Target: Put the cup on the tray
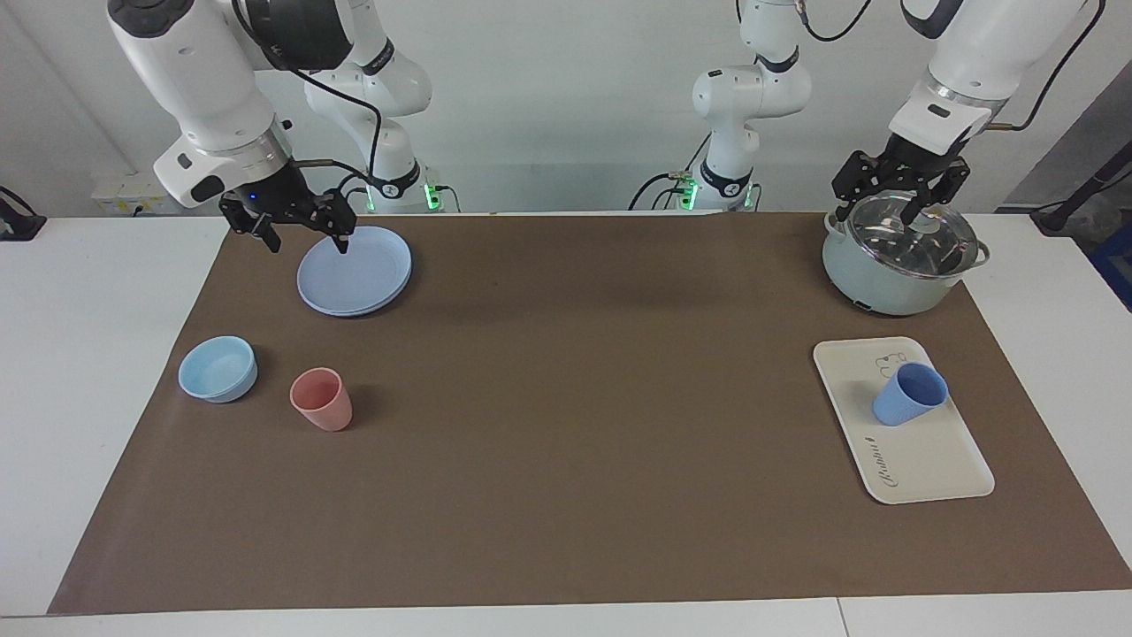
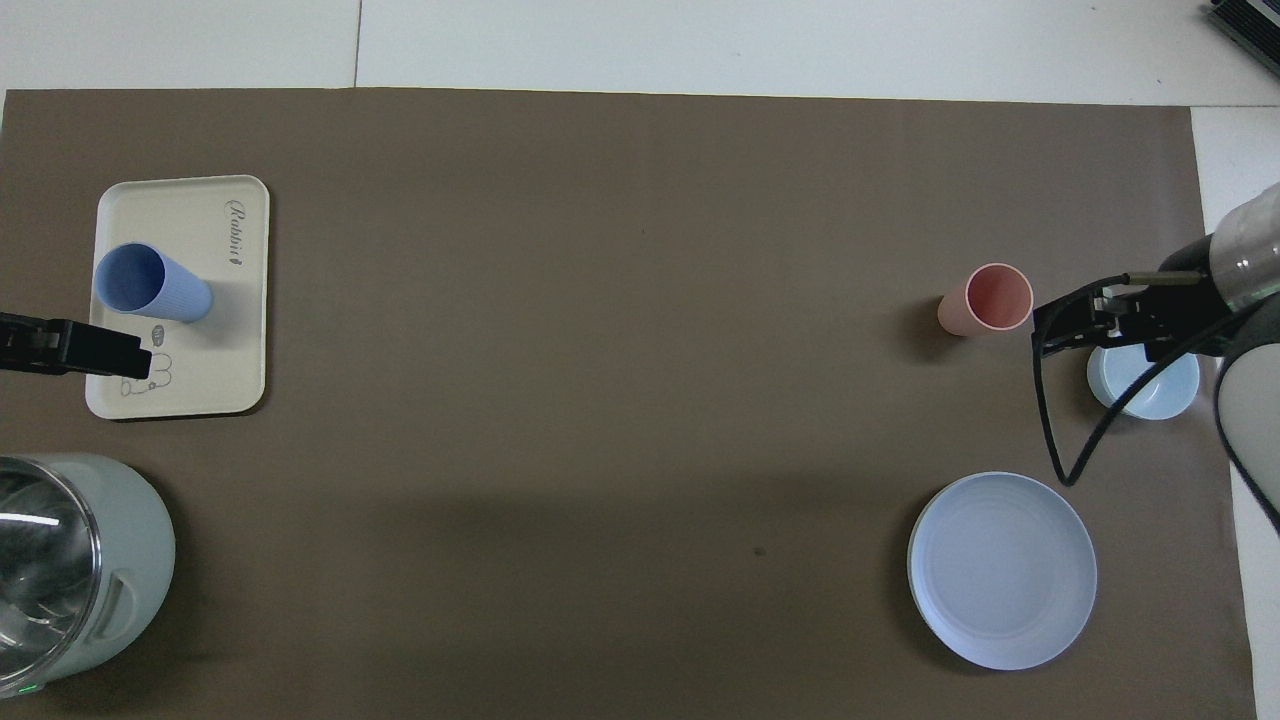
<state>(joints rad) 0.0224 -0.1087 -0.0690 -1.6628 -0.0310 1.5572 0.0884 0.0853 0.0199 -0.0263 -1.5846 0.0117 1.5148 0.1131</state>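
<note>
The left gripper (image 1: 902,196), jaws wide and empty, hangs over the tray's edge at the right of the facing view. The right gripper (image 1: 301,226), also wide and empty, waits near the light-blue bowl at left. Lower right, the cup (image 1: 909,395) stands on the tray (image 1: 937,460); placement looks finished, nothing apparently left

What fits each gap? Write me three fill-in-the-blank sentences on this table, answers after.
1. The blue cup stands on the ____.
2. The left gripper hangs over the ____.
3. The pink cup stands beside the light-blue ____, toward the right arm's end.

Missing words: tray; tray; bowl.
</note>
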